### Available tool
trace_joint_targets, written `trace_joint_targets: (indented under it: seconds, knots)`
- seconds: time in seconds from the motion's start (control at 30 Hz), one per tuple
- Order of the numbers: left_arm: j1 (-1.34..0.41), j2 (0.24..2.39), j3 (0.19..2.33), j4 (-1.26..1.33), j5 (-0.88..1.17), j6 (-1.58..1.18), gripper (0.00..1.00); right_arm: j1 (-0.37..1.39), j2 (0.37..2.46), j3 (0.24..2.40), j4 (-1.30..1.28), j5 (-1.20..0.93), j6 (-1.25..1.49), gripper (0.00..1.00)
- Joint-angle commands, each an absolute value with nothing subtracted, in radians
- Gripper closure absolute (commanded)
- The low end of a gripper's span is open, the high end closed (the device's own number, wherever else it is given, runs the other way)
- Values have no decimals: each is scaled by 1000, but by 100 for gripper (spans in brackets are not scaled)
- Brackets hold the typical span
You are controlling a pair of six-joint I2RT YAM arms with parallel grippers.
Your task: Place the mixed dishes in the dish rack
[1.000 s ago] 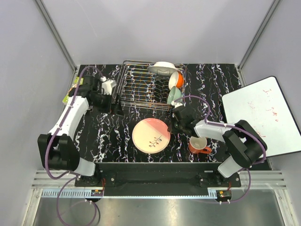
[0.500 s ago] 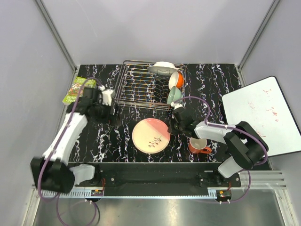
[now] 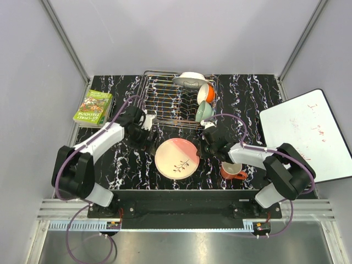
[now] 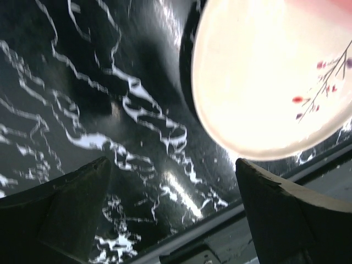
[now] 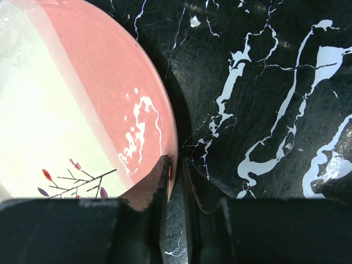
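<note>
The left fingers [image 4: 71, 192] stand wide apart and empty beside the peach-pink plate [image 3: 176, 158], which lies on the tabletop [image 3: 247, 93] before the dish rack [image 3: 165, 99]. The right fingers [image 5: 148, 192], barely parted, meet its rim; grip cannot be determined. The green book [image 3: 93, 108] has an illegible title.

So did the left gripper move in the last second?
Yes. The left gripper swung right and toward the near edge, from beside the dish rack's left end to near the peach-pink plate's left rim.
</note>
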State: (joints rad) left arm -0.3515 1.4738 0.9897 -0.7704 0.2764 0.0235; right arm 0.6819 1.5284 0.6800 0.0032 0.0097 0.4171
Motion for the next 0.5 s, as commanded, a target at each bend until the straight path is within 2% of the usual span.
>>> trace_joint_targets:
  seconds: [0.0, 0.07, 0.2, 0.47]
  knots:
    - [-360, 1531, 1032, -667, 317, 3, 1, 690, 1506, 667, -9, 32, 423, 81]
    - [-368, 1566, 1022, -634, 345, 3, 1, 690, 1511, 670, -11, 31, 423, 80]
    - [-383, 1620, 1014, -594, 416, -21, 11, 690, 1525, 678, -11, 28, 422, 80]
    - [-413, 1696, 1020, -560, 419, -15, 11, 690, 1531, 680, -11, 29, 430, 80]
